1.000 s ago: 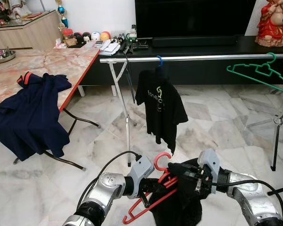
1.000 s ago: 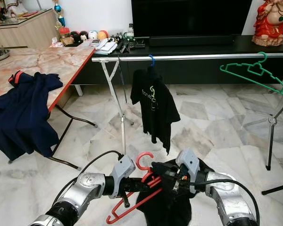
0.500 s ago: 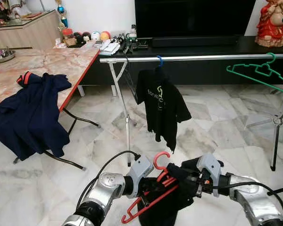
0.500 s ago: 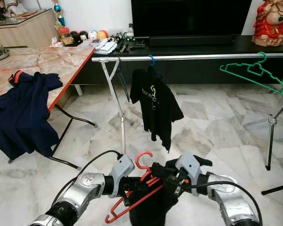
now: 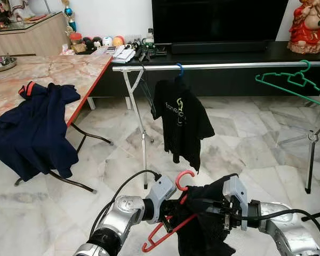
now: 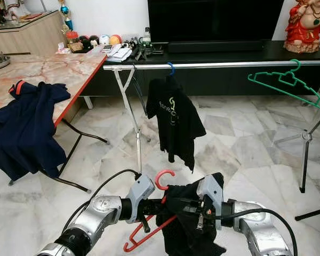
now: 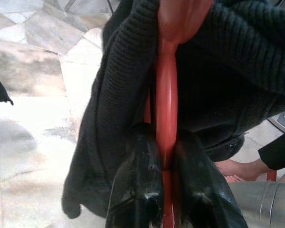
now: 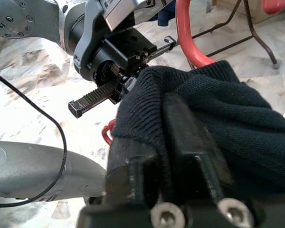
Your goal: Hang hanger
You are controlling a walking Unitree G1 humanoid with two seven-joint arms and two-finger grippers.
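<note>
A red hanger [image 5: 184, 177] is held low in front of me, hook up, with my left gripper [image 5: 173, 209] shut on its neck; the left wrist view shows the red bar [image 7: 166, 95] pinched between both black fingers. A black knitted garment [image 5: 210, 221] drapes over the hanger's right side. My right gripper [image 5: 216, 209] is shut on that garment, with the fabric [image 8: 218, 118] bunched over its fingers [image 8: 180, 128] close to the left gripper. A metal clothes rail [image 5: 229, 65] stands ahead across the room.
On the rail hang a black T-shirt [image 5: 181, 120] on a blue hanger and an empty green hanger [image 5: 290, 80]. A marble table [image 5: 58, 69] at left carries a navy shirt [image 5: 34, 125]. Behind the rail is a dark TV console [image 5: 266, 53]. The rail's legs [image 5: 144, 144] stand on the marble floor.
The right gripper has drawn the black garment higher over the hanger's right side, covering more of the red bar. The hanger has shifted slightly right and keeps about the same tilt.
</note>
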